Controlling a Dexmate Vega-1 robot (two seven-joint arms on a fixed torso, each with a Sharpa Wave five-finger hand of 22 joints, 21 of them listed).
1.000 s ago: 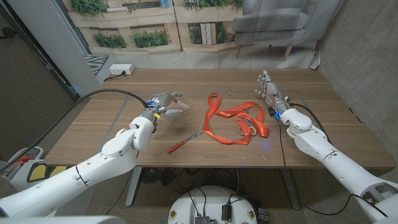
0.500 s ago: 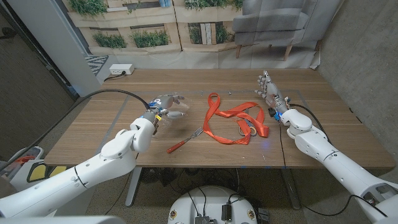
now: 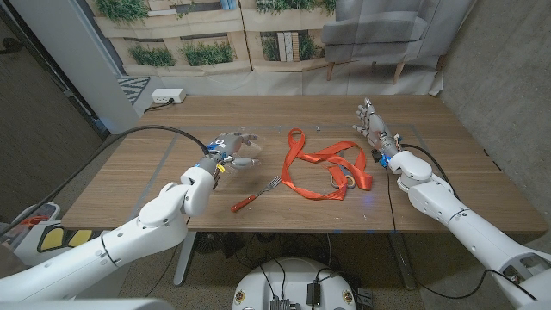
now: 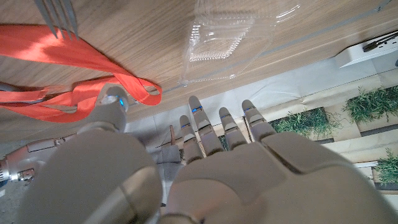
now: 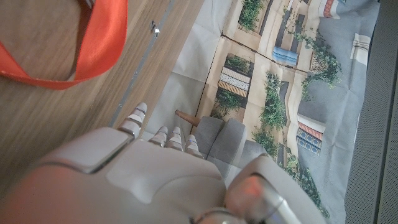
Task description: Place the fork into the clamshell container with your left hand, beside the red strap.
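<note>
The fork [image 3: 256, 196] lies on the table, its red handle towards the front edge and its tines [image 4: 59, 12] by the red strap [image 3: 327, 168]. That strap lies in loose loops at mid-table, and its loops [image 4: 74, 56] show in the left wrist view too. A clear clamshell container [image 3: 245, 148] sits left of the strap. My left hand [image 3: 220, 153] hovers at the container's near left side, fingers [image 4: 217, 127] spread and holding nothing, with the container [image 4: 230, 37] just beyond them. My right hand [image 3: 372, 120] stands upright right of the strap, open and empty.
A white power strip [image 3: 168, 96] sits at the table's far left edge. A grey armchair [image 3: 379, 26] is printed on the backdrop behind the table. A black cable [image 3: 146, 133] runs along my left arm. Bare wood [image 3: 155, 172] stretches left of the fork.
My left arm has shifted slightly to the right, bringing the hand closer to the container. The fork, the strap and the right hand have not moved.
</note>
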